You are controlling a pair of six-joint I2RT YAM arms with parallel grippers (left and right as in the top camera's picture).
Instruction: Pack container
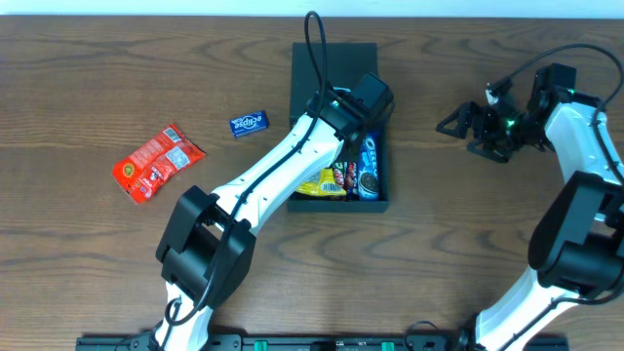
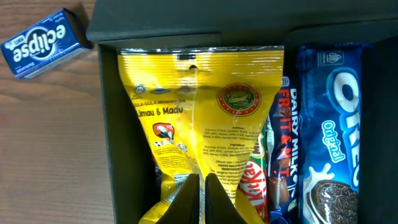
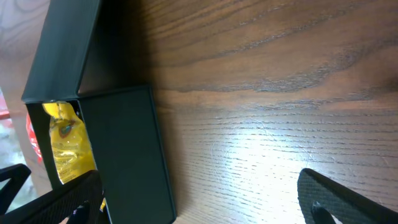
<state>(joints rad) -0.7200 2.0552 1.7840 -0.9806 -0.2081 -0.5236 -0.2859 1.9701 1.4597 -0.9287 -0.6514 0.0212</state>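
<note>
The dark container [image 1: 346,63] lies open at the table's far middle, and its wall shows in the left wrist view [image 2: 118,155]. Inside lie a yellow packet [image 2: 199,106], a KitKat [image 2: 252,180], a Dairy Milk bar [image 2: 280,143] and an Oreo pack [image 2: 336,137]. My left gripper [image 2: 202,183] is over the box, its fingers pinched together just above the yellow packet. From overhead it [image 1: 353,122] hangs over the box. My right gripper [image 1: 478,127] is open and empty, to the right of the box. In its own view [image 3: 199,205] the container [image 3: 124,149] is at the left.
A blue Eclipse gum pack [image 1: 249,123] lies on the table just left of the box and also shows in the left wrist view [image 2: 40,40]. A red snack packet [image 1: 156,161] lies farther left. Bare wood table [image 1: 468,234] surrounds them.
</note>
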